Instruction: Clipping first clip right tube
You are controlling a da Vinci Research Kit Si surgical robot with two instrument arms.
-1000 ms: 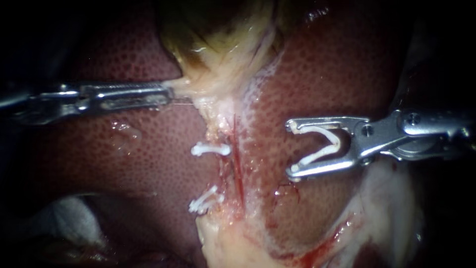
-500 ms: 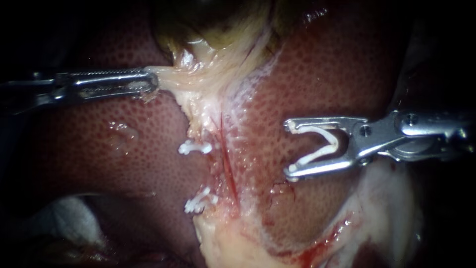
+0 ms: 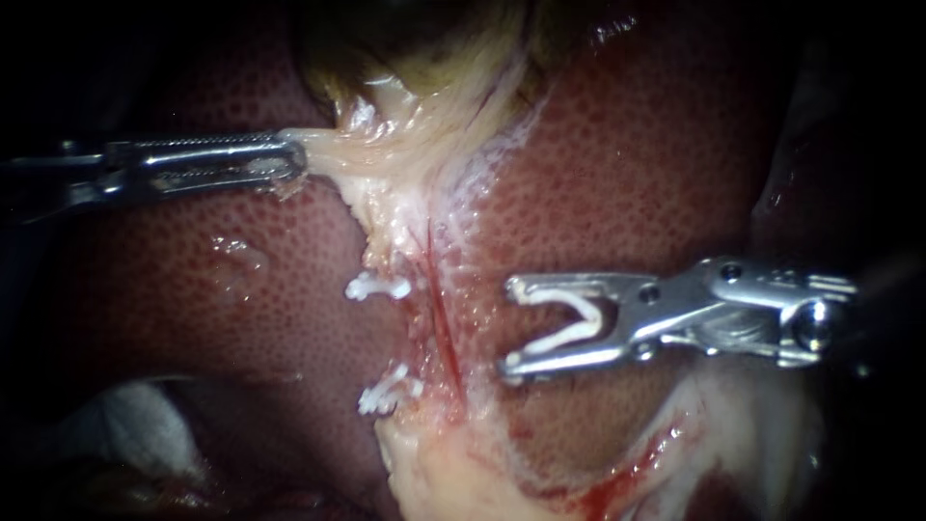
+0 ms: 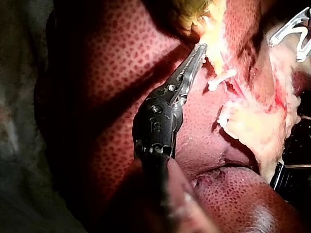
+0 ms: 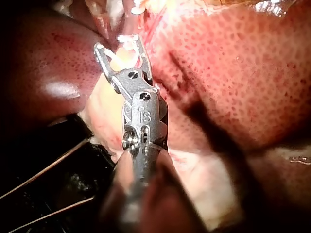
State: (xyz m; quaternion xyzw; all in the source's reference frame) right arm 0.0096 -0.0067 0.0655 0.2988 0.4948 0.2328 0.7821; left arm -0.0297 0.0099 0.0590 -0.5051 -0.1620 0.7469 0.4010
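Note:
My left instrument (image 3: pixel 297 160) comes in from the left, its jaws shut on a pale strand of tissue (image 3: pixel 338 159) below the gallbladder (image 3: pixel 424 58), holding it stretched leftward. My right instrument (image 3: pixel 508 326) holds an open white clip (image 3: pixel 569 323) between its wide-set jaws. Its tips lie just right of a thin red tube (image 3: pixel 442 318), apart from it. Two shut white clips (image 3: pixel 378 286) (image 3: pixel 389 391) sit on the pale tube to the left. The left wrist view shows my left instrument (image 4: pixel 200 48) gripping tissue. In the right wrist view my right instrument (image 5: pixel 116 44) carries the clip.
Dark red speckled liver (image 3: pixel 627 154) lies on both sides of the tubes. Pale fatty tissue (image 3: pixel 434 473) fills the lower middle, with more (image 3: pixel 752 405) under my right instrument's shaft. White gauze (image 3: pixel 135 425) shows at the lower left.
My right instrument has moved left and down with its clip, closer to the red tube. My left instrument earlier drew the tissue up and left, then held still.

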